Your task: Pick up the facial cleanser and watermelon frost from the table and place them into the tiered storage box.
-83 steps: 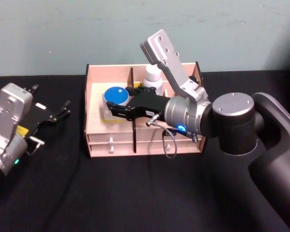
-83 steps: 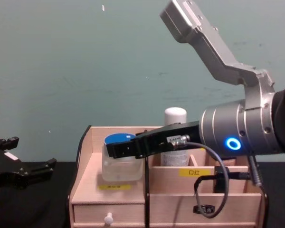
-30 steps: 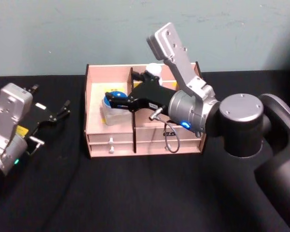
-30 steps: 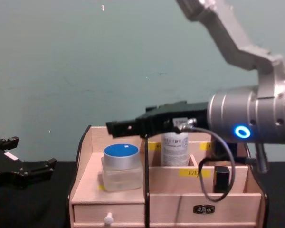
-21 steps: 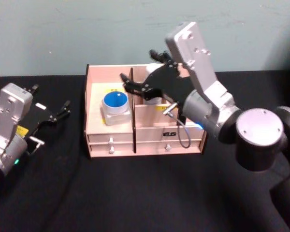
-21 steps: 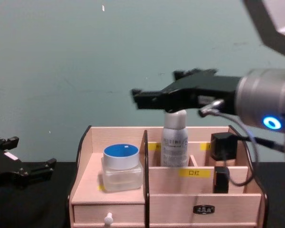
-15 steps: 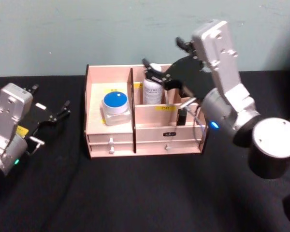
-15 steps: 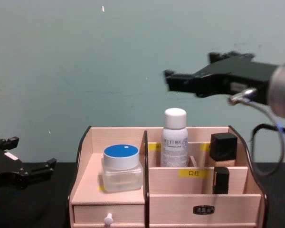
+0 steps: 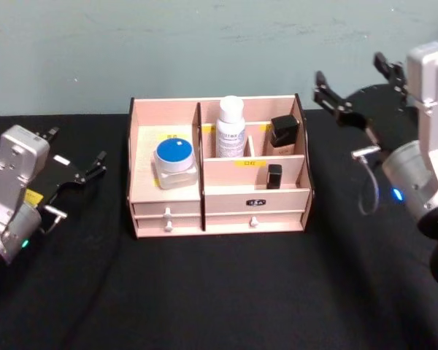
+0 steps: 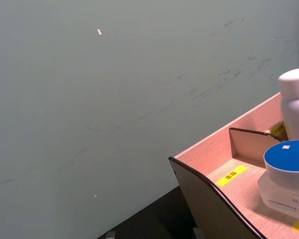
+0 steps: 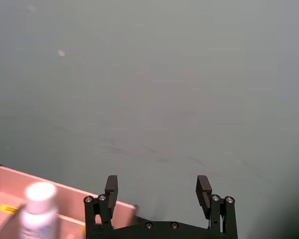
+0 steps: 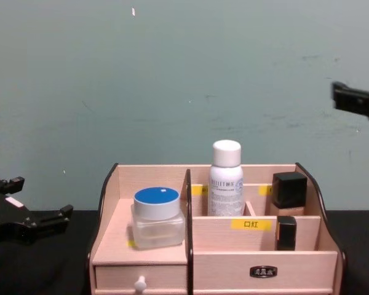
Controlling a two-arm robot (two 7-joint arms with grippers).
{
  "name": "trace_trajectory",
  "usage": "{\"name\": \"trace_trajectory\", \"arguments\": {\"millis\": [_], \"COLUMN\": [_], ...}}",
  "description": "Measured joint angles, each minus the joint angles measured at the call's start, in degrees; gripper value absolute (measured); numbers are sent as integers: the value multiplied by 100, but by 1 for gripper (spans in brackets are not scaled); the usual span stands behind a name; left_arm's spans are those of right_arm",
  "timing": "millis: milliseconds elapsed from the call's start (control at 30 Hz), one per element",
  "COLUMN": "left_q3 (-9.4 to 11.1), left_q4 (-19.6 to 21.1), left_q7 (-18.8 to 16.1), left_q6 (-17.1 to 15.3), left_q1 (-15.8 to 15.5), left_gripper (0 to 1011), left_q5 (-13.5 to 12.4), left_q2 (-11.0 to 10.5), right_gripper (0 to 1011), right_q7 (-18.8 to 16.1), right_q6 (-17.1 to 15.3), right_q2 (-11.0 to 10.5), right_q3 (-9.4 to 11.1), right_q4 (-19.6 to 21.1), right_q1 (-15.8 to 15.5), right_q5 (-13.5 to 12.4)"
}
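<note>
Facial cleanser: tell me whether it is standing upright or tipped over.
Upright. The facial cleanser stands with its rounded cap on top in a rear compartment of the tiered storage box, right of the dark divider.

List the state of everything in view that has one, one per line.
Tall white cylindrical bottle: upright, capped, in the box.
Squat frosted blue-lidded jar: upright, lidded, in the box.
Pale wooden tiered box: drawers shut.
Right hand: open, empty.
Left hand: open, empty.
</note>
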State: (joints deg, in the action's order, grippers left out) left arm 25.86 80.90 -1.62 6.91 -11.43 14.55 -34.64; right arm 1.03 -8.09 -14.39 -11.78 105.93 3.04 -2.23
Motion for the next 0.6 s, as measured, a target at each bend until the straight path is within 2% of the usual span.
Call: {"name": "trace_trajectory", "arguments": {"millis": [133, 233, 600], "left_q3": [0, 0, 0], "left_q4": [0, 0, 0], "left_q7": [0, 0, 0], "left_q6": [0, 0, 0], "left_q1": [0, 0, 0], "left_gripper": [1001, 1001, 1001], "left_q5": [0, 0, 0], "left_q2": [0, 0, 0], "right_gripper": [1003, 1003, 1002], "right_q7": [89, 100, -121], "right_q6": [55, 56, -114], "right_q2": [55, 93, 180], "right_q3": [277, 394, 560], "right_q4": [-147, -287, -888], "right_q1": [-183, -264, -298], "right_q5": [-58, -85, -138]}}
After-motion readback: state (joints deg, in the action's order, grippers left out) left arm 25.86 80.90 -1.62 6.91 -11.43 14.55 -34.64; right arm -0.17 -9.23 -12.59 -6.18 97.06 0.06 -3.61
